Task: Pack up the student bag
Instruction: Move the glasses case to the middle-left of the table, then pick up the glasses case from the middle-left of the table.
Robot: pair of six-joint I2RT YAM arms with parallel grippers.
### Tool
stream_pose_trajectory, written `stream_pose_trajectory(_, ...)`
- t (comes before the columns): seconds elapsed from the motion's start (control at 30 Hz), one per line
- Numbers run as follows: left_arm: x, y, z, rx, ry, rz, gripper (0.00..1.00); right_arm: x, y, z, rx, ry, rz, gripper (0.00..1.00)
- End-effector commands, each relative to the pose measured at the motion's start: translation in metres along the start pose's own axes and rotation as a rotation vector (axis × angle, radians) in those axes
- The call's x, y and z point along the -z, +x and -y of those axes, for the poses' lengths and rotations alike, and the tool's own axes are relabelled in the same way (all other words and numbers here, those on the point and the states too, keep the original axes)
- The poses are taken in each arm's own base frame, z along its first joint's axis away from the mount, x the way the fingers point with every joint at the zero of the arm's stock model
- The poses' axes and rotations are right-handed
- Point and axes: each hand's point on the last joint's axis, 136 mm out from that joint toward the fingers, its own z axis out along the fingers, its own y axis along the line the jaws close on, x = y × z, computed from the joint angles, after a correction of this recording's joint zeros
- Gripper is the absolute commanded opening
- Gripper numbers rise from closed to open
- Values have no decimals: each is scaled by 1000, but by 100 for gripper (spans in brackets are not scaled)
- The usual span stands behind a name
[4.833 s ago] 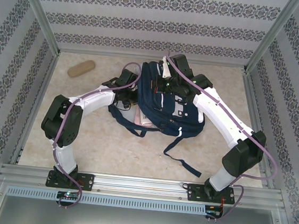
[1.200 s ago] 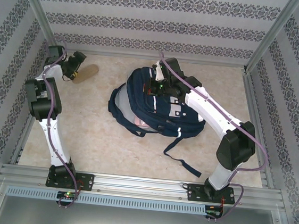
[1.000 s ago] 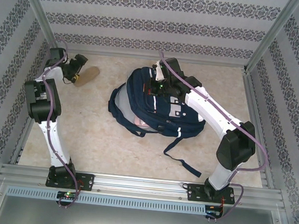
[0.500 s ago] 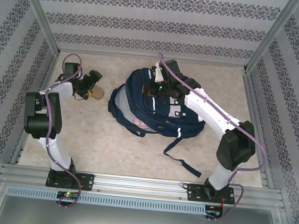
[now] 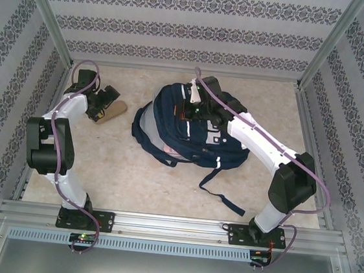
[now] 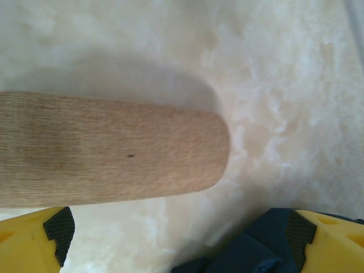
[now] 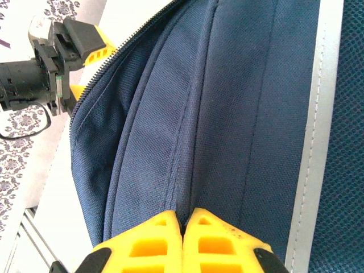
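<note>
Left claw (image 5: 105, 109), spread wide, is moving over tan oblong pouch (image 6: 114, 151) on counter (image 5: 133, 170); right claw (image 7: 183, 219) is pinching large navy-blue fabric backpack (image 5: 195, 134) at a seam: soft, floppy, likely best gripped there.

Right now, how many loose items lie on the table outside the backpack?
1: a tan oblong pouch at far left, apart from the student bag. Others may be hidden inside it.

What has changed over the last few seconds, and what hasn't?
The left gripper left the bag and swung to the far-left corner, and the tan case has since slid nearer and toward the bag; its jaws stand open. Unchanged: the right gripper stays pinched on the bag's fabric.
</note>
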Motion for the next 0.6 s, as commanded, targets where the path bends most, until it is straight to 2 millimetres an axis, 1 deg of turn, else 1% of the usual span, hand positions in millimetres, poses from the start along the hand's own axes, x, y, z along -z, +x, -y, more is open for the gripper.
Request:
stream_pose_trajectory(0.0, 4, 3, -13, -63, -83, -14, 97, 19, -4, -19, 24, -40, 44, 0)
stream_pose_trajectory(0.07, 4, -5, -11, -132, -106, -7, 97, 21, -4, -19, 25, -37, 47, 0)
stream_pose_trajectory(0.2, 3, -25, 1, -284, -135, 9, 98, 21, -1, -16, 24, -33, 41, 0)
stream_pose_trajectory(0.33, -7, -38, 9, -371, -123, 1, 98, 20, 1, -16, 20, -34, 38, 0)
stream_pose_trajectory(0.4, -17, -41, 6, -431, -153, -30, 98, 22, 0, -16, 22, -31, 41, 0)
stream_pose_trajectory(0.57, -41, -36, -6, -541, -185, -102, 98, 24, 1, -14, 23, -22, 45, 0)
